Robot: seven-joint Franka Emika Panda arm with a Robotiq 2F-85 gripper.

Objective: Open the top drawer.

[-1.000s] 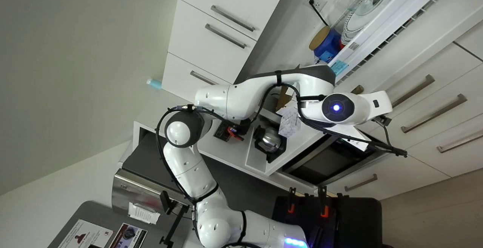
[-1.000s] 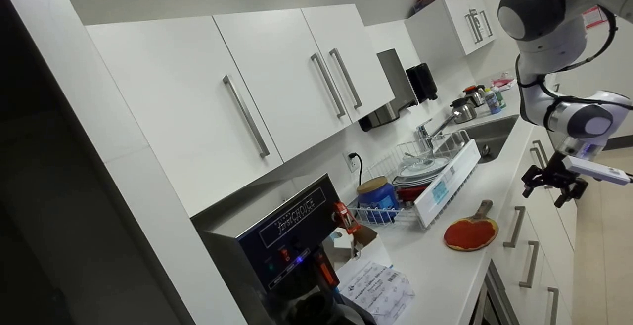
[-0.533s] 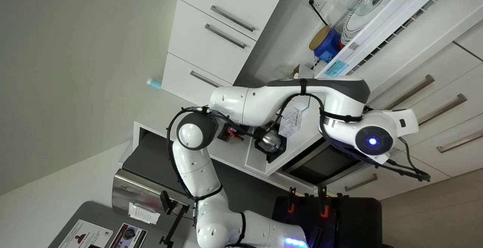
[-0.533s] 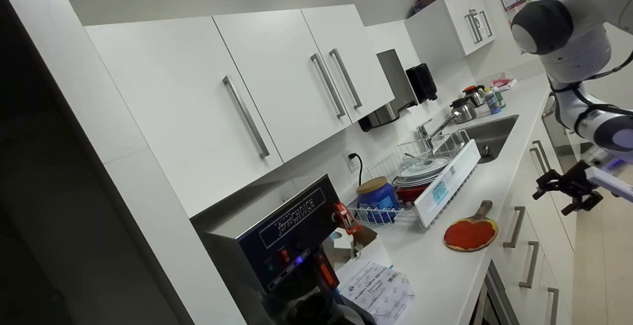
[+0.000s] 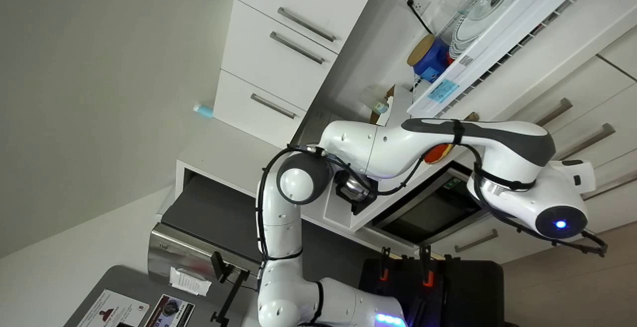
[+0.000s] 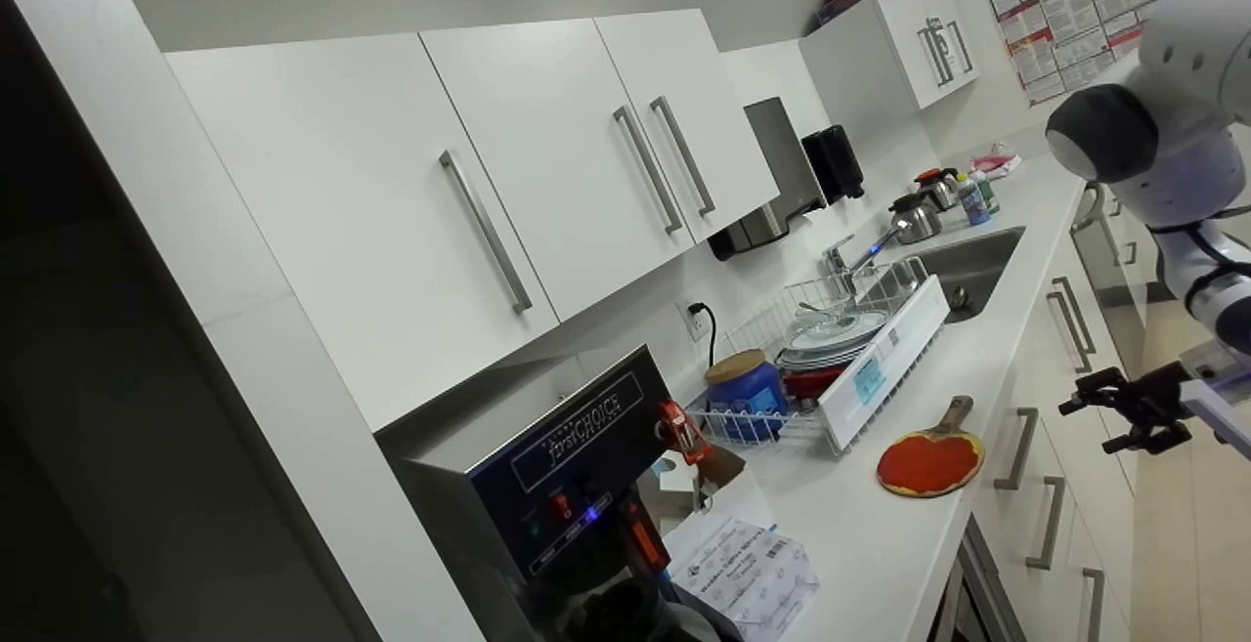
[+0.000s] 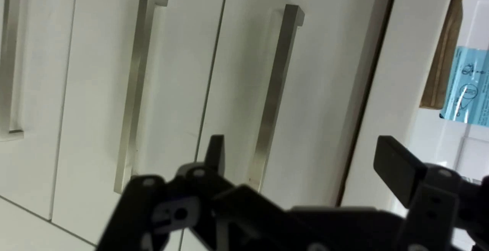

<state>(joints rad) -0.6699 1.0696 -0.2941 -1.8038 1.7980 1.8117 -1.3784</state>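
Gripper [image 7: 301, 155] has 2 fingers [image 7: 397, 163] and they're spread way apart. From the wrist cam, 1 slim silver bar handle [image 7: 276, 94] runs down into the gap between them; can't tell how close it really is. That bar sits on the top drawer [image 7: 317, 128], right under the white counter [image 7: 403, 60]: flat, plain white front, closed, thin dark slit along its counter side, bit of shadow beside the bar. Next to it down the stack are 2 more white fronts [image 7: 175, 90] with 2 matching bars [image 7: 134, 90], so 3 drawers total in that view. Up on the counter, in an exterior view, I count 1 red paddle-shaped thing [image 6: 928, 466], 1 dish rack [image 6: 909, 329] with 1 blue jar [image 6: 748, 398] in it, and 2 metal pots [image 6: 917, 220] past the sink [image 6: 977, 261]. Above, up close: 3 big cabinet doors [image 6: 542, 163], 3 long handles [image 6: 647, 169].
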